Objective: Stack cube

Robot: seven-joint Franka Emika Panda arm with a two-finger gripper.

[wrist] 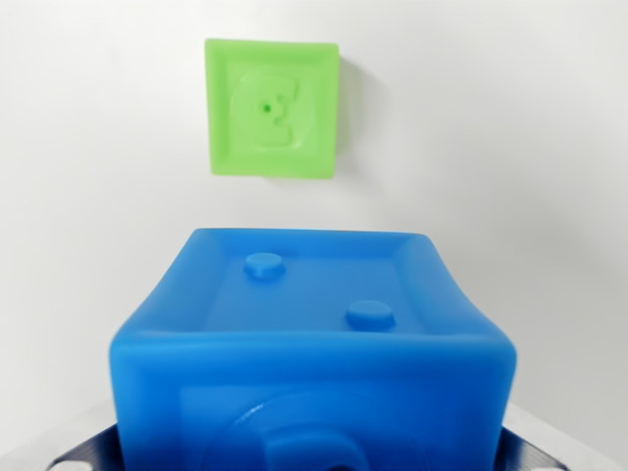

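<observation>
Blue cube (pixel 314 353) with 2 raised studs filling the lower frame, gripper fingers (pixel 535 449) pinching its sides, green cube (pixel 272 108) well beyond it on white surface (pixel 510 147)

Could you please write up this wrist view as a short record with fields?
surface: plain white table
held item: blue cube, close to the camera, low in the frame
held item detail: recessed top face with two round studs
gripper: metal fingers visible at both lower corners, flanking the blue cube
other item: green cube, farther off, upper centre-left
green cube detail: embossed figure on its top face
contact: the cubes are apart, not stacked
</observation>
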